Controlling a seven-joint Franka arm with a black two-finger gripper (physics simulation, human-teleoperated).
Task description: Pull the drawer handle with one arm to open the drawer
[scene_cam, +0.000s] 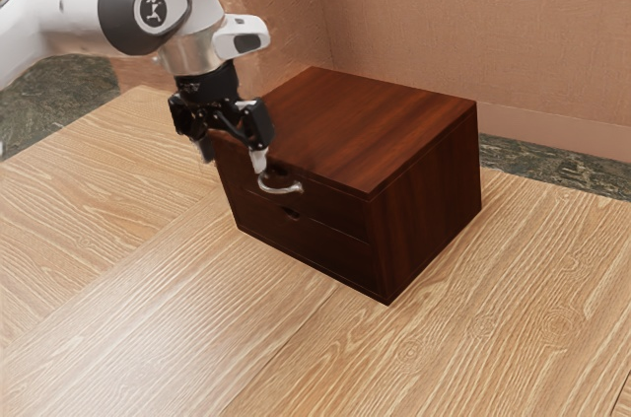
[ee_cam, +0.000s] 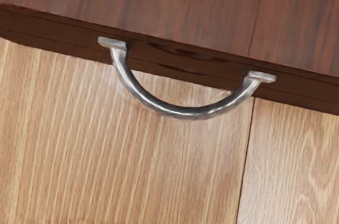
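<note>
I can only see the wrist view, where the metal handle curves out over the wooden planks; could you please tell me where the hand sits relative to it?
Observer: The hand hangs open just above the handle, at the front top edge of the cabinet, and is not gripping it.
Operator: Thank you. Has the drawer come out at all?
Observer: No, the upper drawer looks flush with the lower drawer beneath it, so it is not yet pulled out.
</note>
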